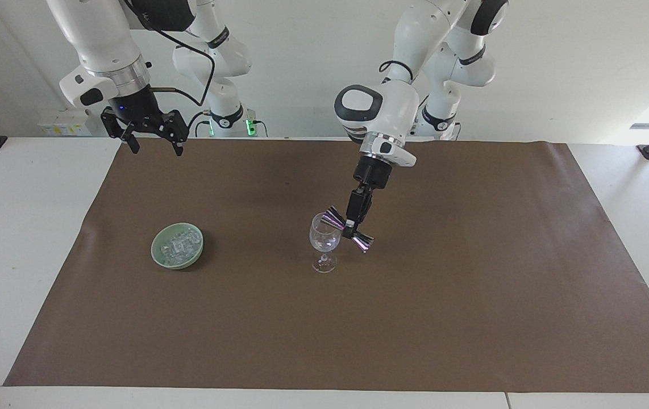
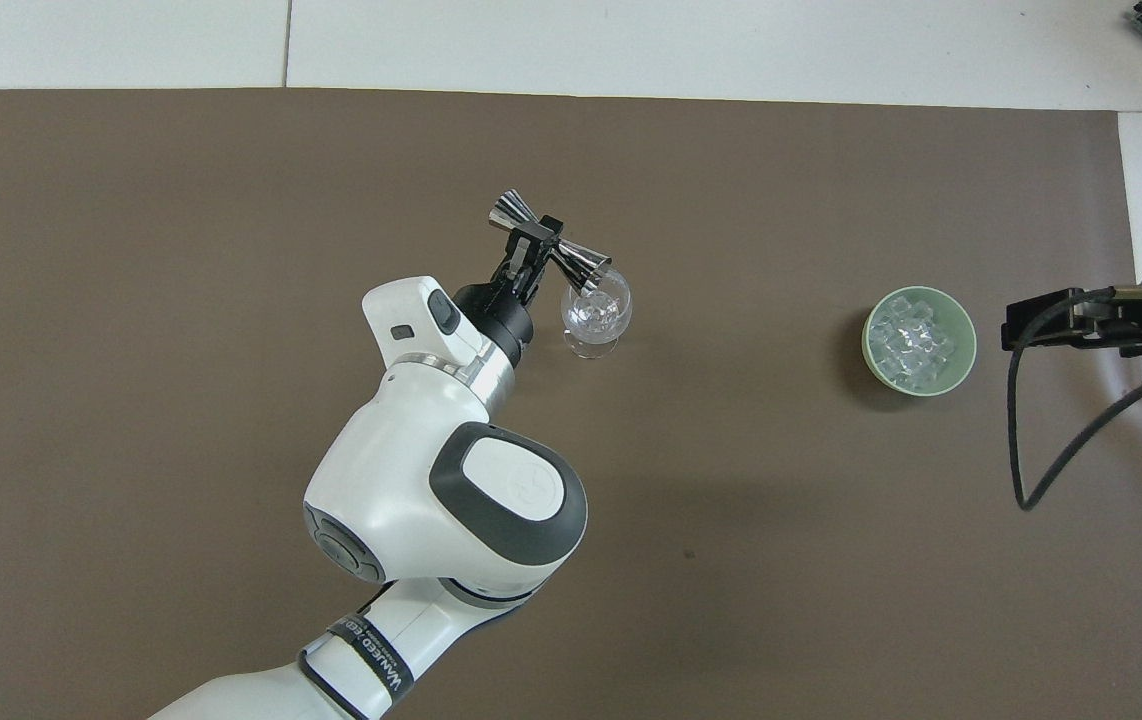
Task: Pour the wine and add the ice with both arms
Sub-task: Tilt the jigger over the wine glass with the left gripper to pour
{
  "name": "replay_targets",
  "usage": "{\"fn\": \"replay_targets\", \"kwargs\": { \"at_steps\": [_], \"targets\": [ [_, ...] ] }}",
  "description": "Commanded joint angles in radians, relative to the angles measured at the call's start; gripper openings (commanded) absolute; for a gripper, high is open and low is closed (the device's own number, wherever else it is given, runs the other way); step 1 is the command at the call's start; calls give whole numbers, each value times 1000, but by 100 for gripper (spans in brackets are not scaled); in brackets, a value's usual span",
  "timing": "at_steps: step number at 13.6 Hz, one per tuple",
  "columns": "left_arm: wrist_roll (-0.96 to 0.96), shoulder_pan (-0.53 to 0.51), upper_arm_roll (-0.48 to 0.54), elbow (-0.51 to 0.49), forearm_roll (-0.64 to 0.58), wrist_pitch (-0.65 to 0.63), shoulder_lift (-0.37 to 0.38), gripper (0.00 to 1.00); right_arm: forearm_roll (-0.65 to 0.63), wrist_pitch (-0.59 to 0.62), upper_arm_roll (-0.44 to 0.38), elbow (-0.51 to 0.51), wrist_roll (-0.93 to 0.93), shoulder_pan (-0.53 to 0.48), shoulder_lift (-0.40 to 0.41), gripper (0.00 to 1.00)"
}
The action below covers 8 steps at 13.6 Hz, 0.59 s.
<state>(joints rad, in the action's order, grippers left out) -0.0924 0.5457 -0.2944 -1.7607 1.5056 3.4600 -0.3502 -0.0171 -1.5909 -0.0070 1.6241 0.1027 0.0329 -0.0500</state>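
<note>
Wine glass (image 1: 324, 241) stands mid-table; my left pincer (image 1: 352, 226) is clamped on the jigger's (image 1: 349, 228) waist, tilting one cup onto the rim to pour. Right pincer (image 1: 153, 142) waits open above the table edge, near the ice (image 1: 178, 244) dish (image 1: 161, 257). Overhead view confirms the jigger mouth overlaps the bowl; facing view shows its height.

arms (image 1: 398, 108): white, jointed | wrists: silver rings | cables: black | claws: black, two-fingered
</note>
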Motion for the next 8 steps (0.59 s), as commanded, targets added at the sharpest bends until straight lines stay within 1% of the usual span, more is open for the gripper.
{"fn": "replay_targets", "kwargs": {
  "at_steps": [1,8],
  "targets": [
    [31,16,15,38,-28,22,-30,0,3,-4,2,23,-24,-7,-19,100],
    [82,5,17,30,-30,14,-27,0,2,-4,2,23,-24,-4,-19,100]
  ]
}}
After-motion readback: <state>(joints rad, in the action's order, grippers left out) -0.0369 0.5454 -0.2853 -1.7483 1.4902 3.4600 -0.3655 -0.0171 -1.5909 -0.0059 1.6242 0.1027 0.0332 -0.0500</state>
